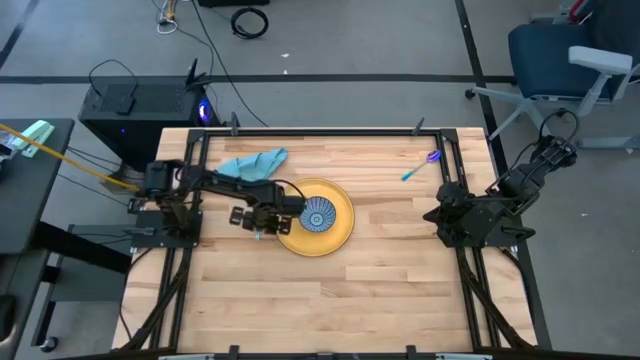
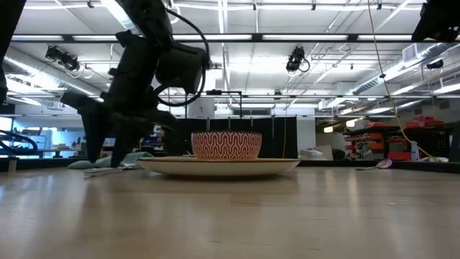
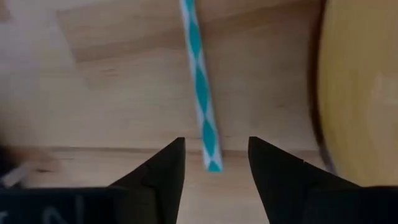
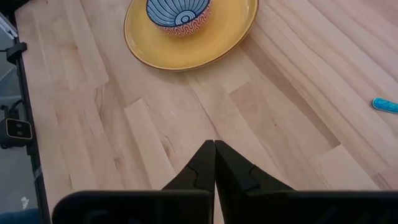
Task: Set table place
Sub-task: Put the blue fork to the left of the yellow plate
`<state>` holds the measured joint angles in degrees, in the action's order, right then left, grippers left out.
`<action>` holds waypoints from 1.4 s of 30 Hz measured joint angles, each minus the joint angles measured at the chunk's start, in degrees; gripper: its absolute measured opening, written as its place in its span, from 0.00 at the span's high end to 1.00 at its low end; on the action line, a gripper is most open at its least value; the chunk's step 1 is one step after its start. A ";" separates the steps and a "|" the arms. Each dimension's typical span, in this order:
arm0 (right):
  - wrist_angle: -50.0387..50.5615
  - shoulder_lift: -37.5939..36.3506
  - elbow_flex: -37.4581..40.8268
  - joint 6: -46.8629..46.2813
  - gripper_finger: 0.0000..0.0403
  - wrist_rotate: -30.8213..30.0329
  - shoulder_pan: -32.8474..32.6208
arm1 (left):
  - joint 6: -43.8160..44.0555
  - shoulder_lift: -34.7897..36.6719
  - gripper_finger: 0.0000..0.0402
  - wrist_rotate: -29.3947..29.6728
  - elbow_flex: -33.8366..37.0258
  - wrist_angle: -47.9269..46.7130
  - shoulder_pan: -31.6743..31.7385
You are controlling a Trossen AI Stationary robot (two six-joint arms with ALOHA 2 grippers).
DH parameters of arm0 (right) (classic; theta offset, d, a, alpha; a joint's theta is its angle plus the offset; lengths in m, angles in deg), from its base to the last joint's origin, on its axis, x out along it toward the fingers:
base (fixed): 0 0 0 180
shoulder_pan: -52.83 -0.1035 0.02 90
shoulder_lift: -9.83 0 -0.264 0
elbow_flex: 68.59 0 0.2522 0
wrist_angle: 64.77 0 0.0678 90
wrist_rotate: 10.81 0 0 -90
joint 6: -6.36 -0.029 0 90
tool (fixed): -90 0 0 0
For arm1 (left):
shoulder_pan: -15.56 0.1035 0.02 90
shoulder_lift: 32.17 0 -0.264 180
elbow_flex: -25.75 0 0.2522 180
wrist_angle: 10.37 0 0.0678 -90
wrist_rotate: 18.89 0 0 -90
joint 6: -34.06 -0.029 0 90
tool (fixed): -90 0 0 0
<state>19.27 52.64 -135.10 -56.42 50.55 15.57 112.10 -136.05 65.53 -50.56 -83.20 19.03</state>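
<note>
A yellow plate (image 1: 340, 232) lies at the table's middle, and a bowl (image 1: 318, 215) with a blue pattern inside stands on it; its outside shows a red zigzag (image 2: 226, 144). My left gripper (image 3: 214, 155) points down just left of the plate, open. Its fingers stand on either side of the end of a teal-and-white checked utensil handle (image 3: 200, 81), which lies flat on the wood beside the plate's rim (image 3: 348, 93). My right gripper (image 4: 214, 146) is shut on nothing and hovers above the table's right side.
A crumpled teal napkin (image 1: 252, 165) lies at the far left of the table (image 1: 400, 290). A utensil with a teal handle and a purple end (image 1: 420, 167) lies at the far right. The near half of the wood is bare.
</note>
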 joint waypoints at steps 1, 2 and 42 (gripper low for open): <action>0.00 0.00 0.00 0.01 0.97 0.00 0.00 | 0.77 0.26 0.55 -0.02 0.50 1.56 -0.27; 0.00 0.00 0.00 0.04 0.97 0.00 0.00 | 1.06 0.46 0.55 -0.01 1.07 3.11 -0.54; -0.02 0.00 0.00 0.97 0.97 -0.20 0.00 | 5.65 26.40 0.92 5.90 6.87 6.56 -3.17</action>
<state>19.25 52.64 -135.10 -55.45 50.35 15.57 117.74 -109.65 71.43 -43.69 -76.64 15.86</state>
